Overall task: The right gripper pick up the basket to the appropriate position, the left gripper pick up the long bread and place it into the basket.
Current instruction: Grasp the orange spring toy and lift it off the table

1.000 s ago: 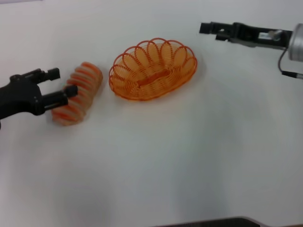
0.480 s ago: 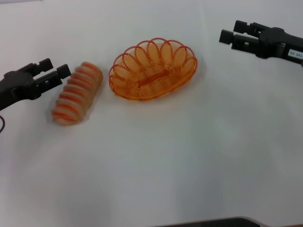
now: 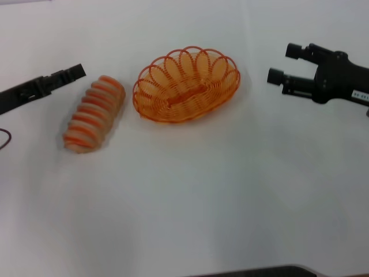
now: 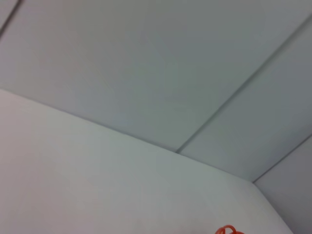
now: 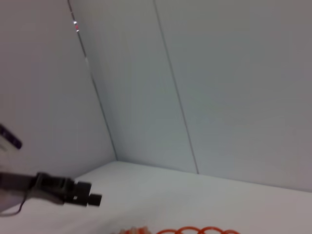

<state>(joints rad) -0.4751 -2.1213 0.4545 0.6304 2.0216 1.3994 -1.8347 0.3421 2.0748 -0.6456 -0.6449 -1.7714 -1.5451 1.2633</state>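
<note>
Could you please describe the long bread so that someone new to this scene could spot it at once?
On the white table, find the orange wire basket near the middle. The long bread lies just to its left, below the left gripper. It is the only solid item: a tan loaf with orange crosswise ridges.

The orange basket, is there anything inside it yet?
No. The basket holds nothing; its wire floor shows through to the white table. The long bread lies on the table beside it, apart from it. Nothing covers the basket's inside.
</note>
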